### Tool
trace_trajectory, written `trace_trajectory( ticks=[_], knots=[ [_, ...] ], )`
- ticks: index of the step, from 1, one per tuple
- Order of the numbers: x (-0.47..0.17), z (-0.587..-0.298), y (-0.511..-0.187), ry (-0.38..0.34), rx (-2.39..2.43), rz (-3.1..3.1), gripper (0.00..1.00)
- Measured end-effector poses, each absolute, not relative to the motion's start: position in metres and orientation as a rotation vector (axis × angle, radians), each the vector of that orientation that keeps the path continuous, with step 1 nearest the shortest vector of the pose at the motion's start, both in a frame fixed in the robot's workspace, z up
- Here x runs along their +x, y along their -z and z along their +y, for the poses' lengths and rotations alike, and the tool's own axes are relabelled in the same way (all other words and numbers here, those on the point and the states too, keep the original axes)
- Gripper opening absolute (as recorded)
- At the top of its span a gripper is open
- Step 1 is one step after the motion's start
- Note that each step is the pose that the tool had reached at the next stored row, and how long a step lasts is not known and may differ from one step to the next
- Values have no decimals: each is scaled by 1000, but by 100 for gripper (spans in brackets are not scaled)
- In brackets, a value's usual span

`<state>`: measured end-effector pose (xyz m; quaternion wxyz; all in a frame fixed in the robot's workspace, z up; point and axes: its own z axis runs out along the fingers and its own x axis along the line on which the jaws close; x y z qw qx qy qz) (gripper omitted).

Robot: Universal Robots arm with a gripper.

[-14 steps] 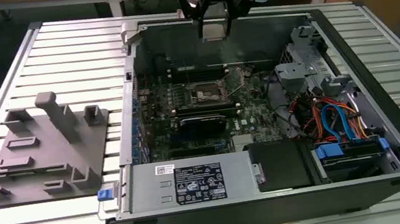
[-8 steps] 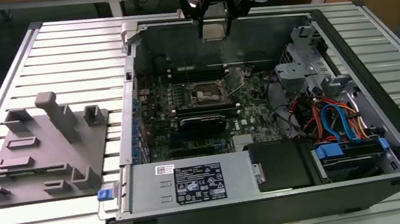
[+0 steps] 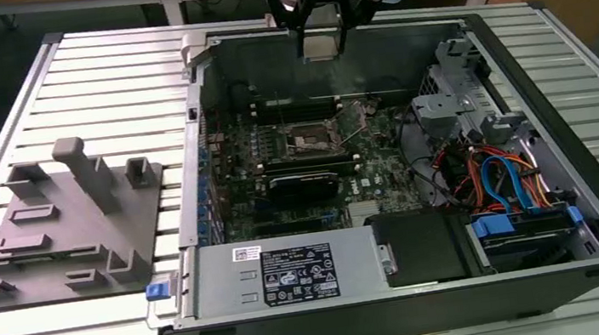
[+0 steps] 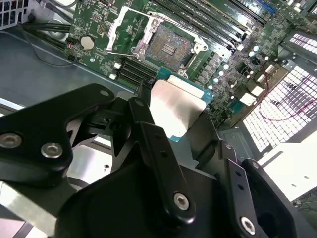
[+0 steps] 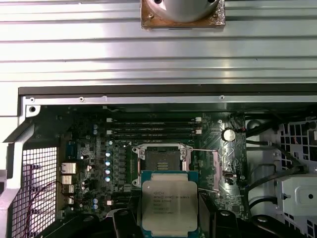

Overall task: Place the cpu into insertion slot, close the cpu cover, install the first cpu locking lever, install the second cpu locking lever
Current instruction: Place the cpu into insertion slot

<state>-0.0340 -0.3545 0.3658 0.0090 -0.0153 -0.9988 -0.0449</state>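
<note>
Silver-grey metal caps the cpu, a thin, light, stiff square on a green board. It should be rigid enough to hold by its edges, though I judge the underside contacts and the socket's pins too delicate for scraping or tilting, so opposite edges are the safe place to grip. The gripper has it that way: its black fingers are clamped on two opposite sides, the pale face clear between them. In the exterior view the chip hangs in front of the far wall of the open computer case. Farther down on the motherboard lies the insertion slot, well apart from the chip and bare, with the cpu cover swung open beside it. Slatted aluminium table lies beyond.
</note>
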Motion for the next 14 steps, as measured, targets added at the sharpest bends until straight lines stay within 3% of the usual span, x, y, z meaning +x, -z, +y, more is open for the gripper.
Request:
trace_trajectory(
  ticks=[14],
  knots=[
    [-34, -354, -365, 142, -304, -3113, 54]
  ],
)
